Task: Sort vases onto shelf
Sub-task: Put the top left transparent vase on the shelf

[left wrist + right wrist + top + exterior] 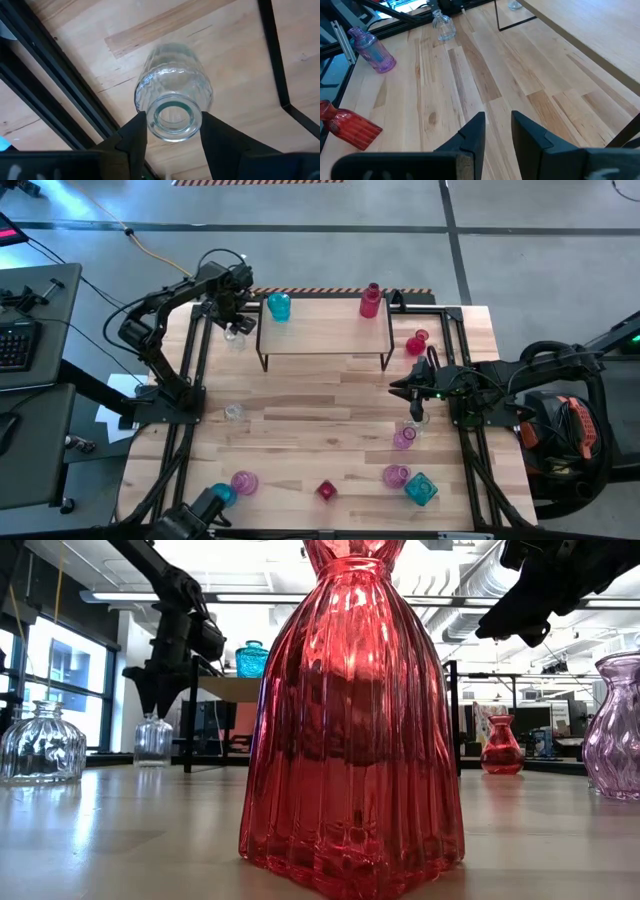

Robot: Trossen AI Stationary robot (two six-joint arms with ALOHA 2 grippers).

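A: High view first. Where is the shelf?
B: The shelf (pixel 325 325) stands at the far middle of the table (pixel 320 440), carrying a teal vase (pixel 278 306) at its left end and a red bottle vase (pixel 370 301) near its right. The left gripper (pixel 232 320) is over a clear vase (pixel 235 333) just off the shelf's left legs. The right gripper (pixel 416 416) hangs above bare table near the right edge, with pink vases (pixel 404 438) just beside it.

A: Low view?
B: A ribbed red vase (pixel 350 730) fills the foreground, upright. Behind it, the left gripper (pixel 160 690) stands just above the clear vase (pixel 153 740); the shelf (pixel 225 690) is beyond.

A: Left wrist view?
B: The fingers (pixel 132 137) flank the clear vase's (pixel 172 102) rim, one each side, close against it; whether they press the glass I cannot tell.

A: Right wrist view?
B: The right gripper (pixel 497 127) holds nothing, its fingers narrowly apart over the wood. A lilac vase (pixel 372 50) stands well apart.
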